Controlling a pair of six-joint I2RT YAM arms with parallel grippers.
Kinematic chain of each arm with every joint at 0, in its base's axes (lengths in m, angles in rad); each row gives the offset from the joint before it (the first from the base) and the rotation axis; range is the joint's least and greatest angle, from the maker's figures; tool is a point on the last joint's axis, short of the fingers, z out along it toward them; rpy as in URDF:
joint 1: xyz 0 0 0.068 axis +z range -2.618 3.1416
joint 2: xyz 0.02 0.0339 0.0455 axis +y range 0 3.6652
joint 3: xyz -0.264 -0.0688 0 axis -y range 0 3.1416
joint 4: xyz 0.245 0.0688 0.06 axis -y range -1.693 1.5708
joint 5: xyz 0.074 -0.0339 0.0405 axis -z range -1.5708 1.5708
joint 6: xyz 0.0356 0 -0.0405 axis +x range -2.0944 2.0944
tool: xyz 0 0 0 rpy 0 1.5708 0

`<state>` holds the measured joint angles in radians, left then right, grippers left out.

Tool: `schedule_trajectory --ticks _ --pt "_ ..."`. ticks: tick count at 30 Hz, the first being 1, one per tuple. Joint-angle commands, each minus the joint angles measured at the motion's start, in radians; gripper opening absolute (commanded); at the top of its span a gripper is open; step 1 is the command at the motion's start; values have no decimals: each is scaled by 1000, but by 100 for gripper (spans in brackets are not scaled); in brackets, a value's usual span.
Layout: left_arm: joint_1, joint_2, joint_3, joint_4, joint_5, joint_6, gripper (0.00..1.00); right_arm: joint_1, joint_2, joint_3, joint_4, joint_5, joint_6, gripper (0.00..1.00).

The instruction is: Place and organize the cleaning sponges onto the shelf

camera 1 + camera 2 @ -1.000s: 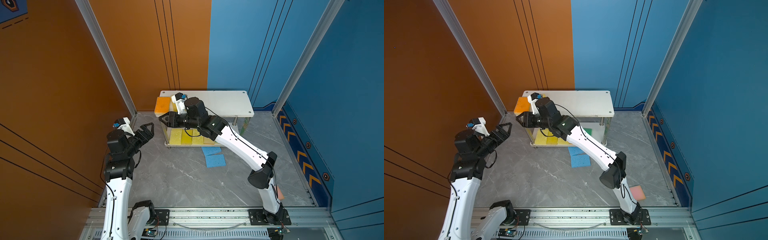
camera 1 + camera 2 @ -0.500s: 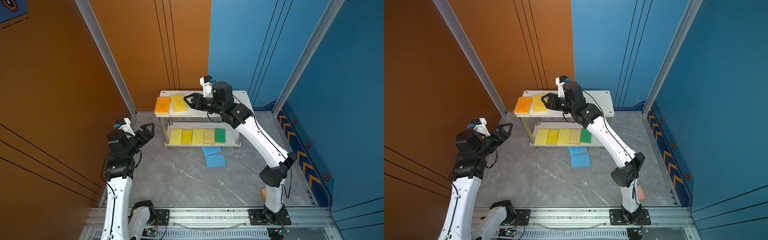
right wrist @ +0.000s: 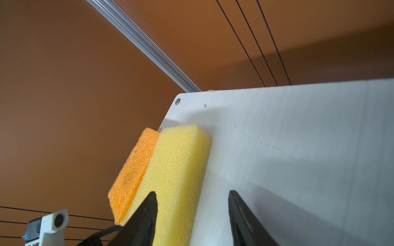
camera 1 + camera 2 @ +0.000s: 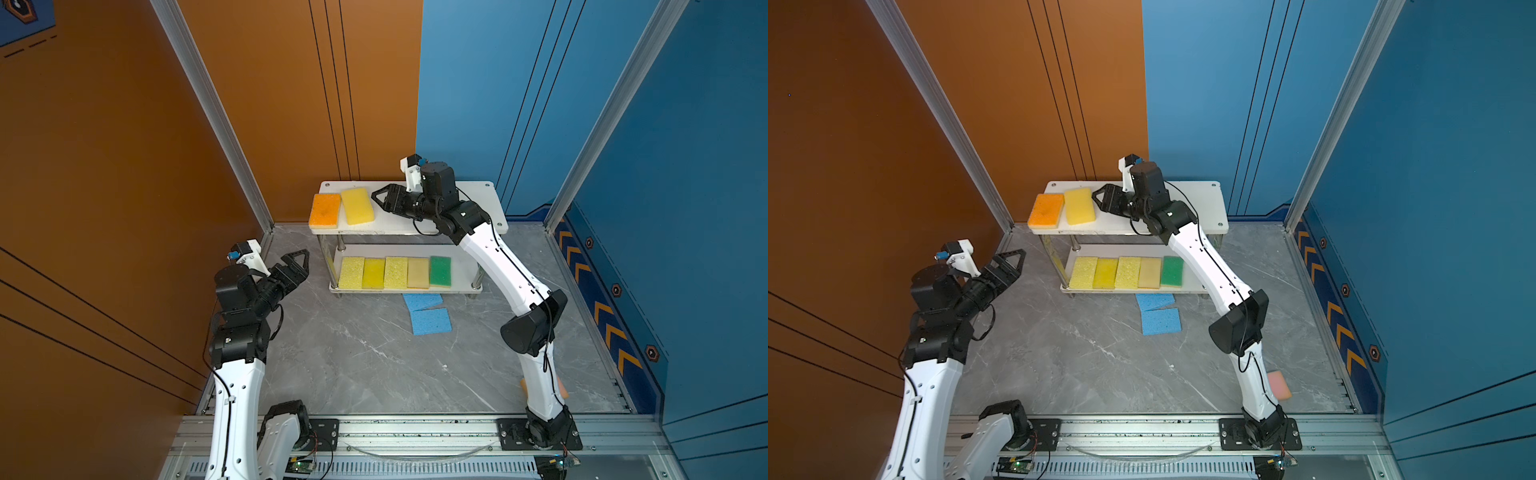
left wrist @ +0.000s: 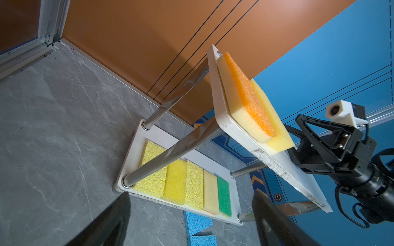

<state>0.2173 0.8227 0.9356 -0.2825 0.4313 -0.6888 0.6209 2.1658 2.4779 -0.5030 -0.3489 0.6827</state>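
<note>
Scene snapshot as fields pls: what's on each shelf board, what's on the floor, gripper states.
top board: orange sponge and yellow sponge, side by side at one end
lower board: row of three yellow sponges, beige sponge, green sponge
floor: two light blue sponges in front of the shelf; pink sponge at near right
right gripper: open, empty, over the top board beside the yellow sponge
left gripper: open, empty, away from the shelf
to place: three
</note>
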Motion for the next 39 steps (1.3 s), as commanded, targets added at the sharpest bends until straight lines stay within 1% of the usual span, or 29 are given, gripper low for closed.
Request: schedule_trajectory --ticks 1,16,20,21,25,33,34,39 --pt "11 -14 -9 -12 28 14 90 4 50 37 -39 -52 37 56" --pt "15 -19 -15 0 39 1 90 65 24 39 -66 -73 36 55" --pt "14 -21 -15 0 37 2 90 74 -18 -10 -68 -56 26 55" --pt "15 -22 -16 2 38 -1 90 106 -29 -23 -68 -49 23 55" --pt "15 -21 -18 5 40 -5 90 130 -75 -74 -67 -27 9 55" --pt "15 -23 -19 6 42 -5 90 131 -86 -95 -91 23 1 56" --pt "16 -24 -20 6 40 -5 90 131 -115 -96 -95 31 -1 56" --pt "35 -4 -6 25 30 -13 89 126 -134 -102 -105 46 -9 56"
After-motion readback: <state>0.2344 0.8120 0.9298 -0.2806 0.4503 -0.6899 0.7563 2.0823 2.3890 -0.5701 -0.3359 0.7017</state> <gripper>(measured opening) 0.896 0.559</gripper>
